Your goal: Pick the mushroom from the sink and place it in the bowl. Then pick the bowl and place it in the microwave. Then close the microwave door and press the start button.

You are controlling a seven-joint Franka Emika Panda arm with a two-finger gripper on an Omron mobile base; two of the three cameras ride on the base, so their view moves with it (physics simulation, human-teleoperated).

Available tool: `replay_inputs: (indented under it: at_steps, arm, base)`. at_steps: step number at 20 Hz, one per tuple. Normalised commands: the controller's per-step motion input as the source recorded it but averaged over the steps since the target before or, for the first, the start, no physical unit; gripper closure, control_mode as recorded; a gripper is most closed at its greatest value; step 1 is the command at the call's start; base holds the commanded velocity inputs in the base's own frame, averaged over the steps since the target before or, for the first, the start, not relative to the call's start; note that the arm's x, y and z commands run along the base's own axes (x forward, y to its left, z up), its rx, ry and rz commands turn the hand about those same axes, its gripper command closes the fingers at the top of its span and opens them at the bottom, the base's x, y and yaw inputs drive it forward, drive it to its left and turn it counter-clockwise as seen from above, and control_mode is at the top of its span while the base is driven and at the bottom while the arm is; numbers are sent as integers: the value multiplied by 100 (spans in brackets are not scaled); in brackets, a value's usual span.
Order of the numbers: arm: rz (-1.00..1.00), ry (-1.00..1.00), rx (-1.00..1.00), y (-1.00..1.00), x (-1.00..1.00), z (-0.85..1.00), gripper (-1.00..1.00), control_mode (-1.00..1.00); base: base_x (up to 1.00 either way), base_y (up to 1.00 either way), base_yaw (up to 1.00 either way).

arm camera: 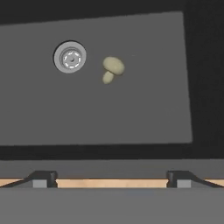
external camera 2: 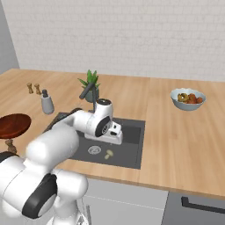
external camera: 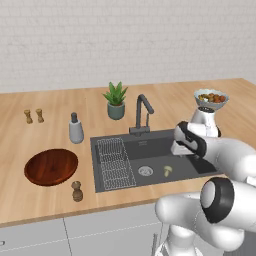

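The small beige mushroom [external camera: 167, 171] [external camera 2: 108, 154] [arm camera: 112, 68] lies on the floor of the dark grey sink [external camera: 150, 146] [external camera 2: 128, 151] [arm camera: 140, 109], just right of the round drain [external camera: 145, 171] [arm camera: 70, 57]. My gripper [external camera: 178, 150] [external camera 2: 117, 137] [arm camera: 111, 179] hangs over the sink's right half, above the mushroom and apart from it, open and holding nothing. The wide reddish-brown wooden bowl [external camera: 51, 166] [external camera 2: 13, 123] rests on the counter left of the sink. The microwave and its door are out of view.
A wire rack [external camera: 114, 162] fills the sink's left part, and the dark faucet [external camera: 142, 115] rises behind the basin. A potted plant [external camera: 116, 100], a soap dispenser [external camera: 75, 128], a wooden grinder [external camera: 76, 191] and a pale bowl of food [external camera: 211, 98] [external camera 2: 188, 99] stand on the counter.
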Motion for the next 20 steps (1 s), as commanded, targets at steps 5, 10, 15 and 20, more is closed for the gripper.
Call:
replay_inputs:
  at_steps: [5,10,15,20]
  arm:
    - [0,0,7,0,16,-65,-100,-100]
    - [0,0,0,0,23,-56,-100,-100]
    - [0,0,0,6,37,-41,-100,-100]
    - [0,2,0,4,44,-31,-100,-100]
  base:
    - [0,0,0]
    - [0,0,0]
    - [0,0,0]
    - [0,0,0]
